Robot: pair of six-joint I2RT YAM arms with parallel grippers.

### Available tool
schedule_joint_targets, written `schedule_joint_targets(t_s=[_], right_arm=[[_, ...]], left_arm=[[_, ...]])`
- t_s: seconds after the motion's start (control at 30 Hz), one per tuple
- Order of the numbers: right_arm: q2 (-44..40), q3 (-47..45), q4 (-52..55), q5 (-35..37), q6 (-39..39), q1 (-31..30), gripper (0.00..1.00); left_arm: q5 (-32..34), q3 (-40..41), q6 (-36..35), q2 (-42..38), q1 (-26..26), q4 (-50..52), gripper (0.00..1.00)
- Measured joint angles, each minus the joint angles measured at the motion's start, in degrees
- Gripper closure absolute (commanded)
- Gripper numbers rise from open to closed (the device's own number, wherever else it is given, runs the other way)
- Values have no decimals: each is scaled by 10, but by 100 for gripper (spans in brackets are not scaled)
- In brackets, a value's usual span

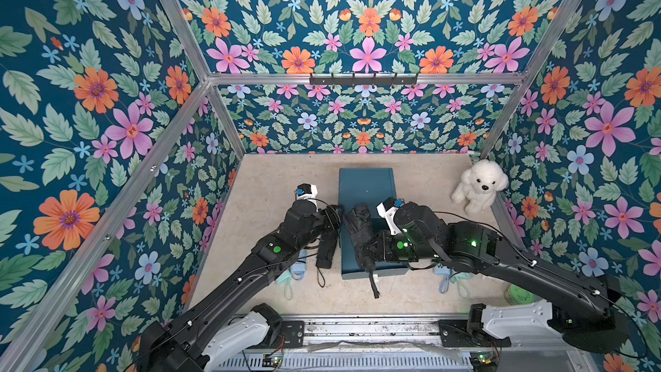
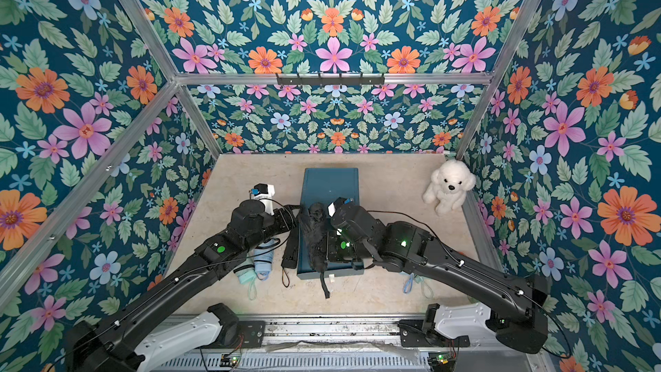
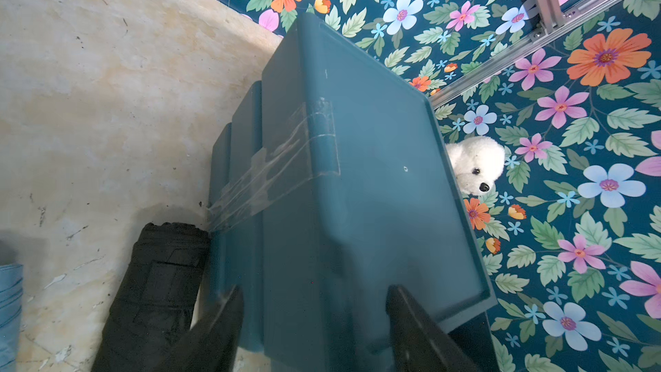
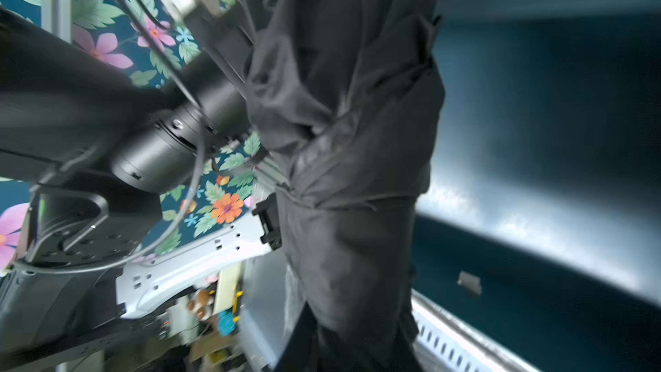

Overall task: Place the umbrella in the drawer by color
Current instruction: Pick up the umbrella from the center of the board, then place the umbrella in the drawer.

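Now: black umbrella above drawer unit

Clamped by the right gripper, it is being held over the unit's six-o'clock end. Spread fingers of the left gripper are being poised at nine o'clock. A drawer is already open.

drawer unit: stood mid worktop, toward back.
umbrella: hung over unit's front part, lengthwise.
2nd umbrella: lay on worktop, just L of unit.
plush dog: sat in back R corner.
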State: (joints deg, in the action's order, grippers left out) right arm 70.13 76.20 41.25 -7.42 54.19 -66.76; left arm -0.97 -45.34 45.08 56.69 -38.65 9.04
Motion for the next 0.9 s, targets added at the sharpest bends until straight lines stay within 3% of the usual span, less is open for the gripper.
schedule_joint_targets(t_s=[0.2,0.43,0.9], right_arm=[[-15,-64,-50,-57,80,24,100],[-21,-114,-92,-101,119,86,100],[12,-136,-178,-123,151,92,100]], left_arm=[[0,2,0,7,0,-4,31],[-2,9,-3,9,0,-6,31],[-6,12,-5,20,0,-24,34]])
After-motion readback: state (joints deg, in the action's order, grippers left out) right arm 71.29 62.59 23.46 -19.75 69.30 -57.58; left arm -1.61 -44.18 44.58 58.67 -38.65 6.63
